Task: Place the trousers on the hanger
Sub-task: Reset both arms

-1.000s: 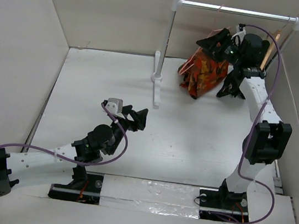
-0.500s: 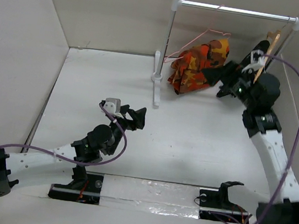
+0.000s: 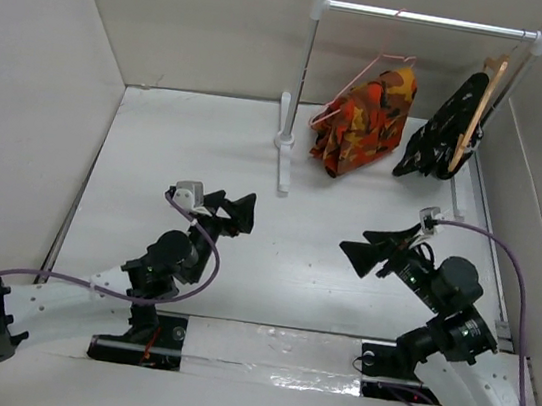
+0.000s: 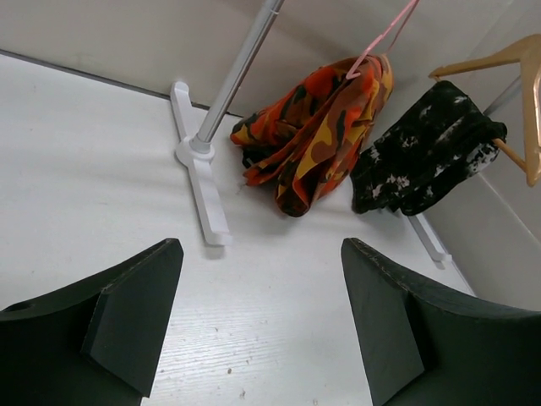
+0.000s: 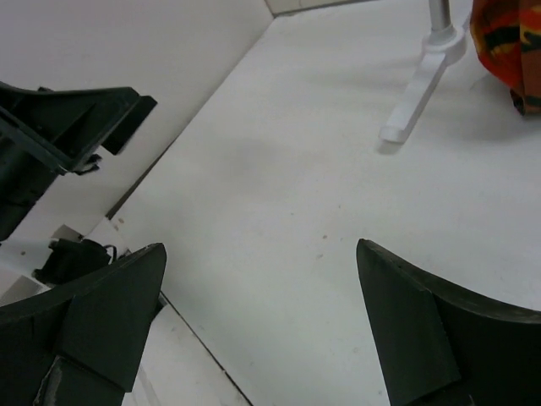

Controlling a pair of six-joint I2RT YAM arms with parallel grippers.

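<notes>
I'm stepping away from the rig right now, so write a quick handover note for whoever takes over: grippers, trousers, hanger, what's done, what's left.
Left gripper: open, empty, above the table.
Right gripper: open, empty, low on the near right side.
The trousers are draped, bunched, over the pink hanger, which hangs from the rail.
Done: trousers are on the hanger.
Left: seemingly nothing; perhaps check that the bunched fabric sits securely.

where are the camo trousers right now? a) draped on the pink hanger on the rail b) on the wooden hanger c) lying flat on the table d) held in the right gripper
a, the trousers are draped over the pink hanger, which hooks on the rail.
</notes>
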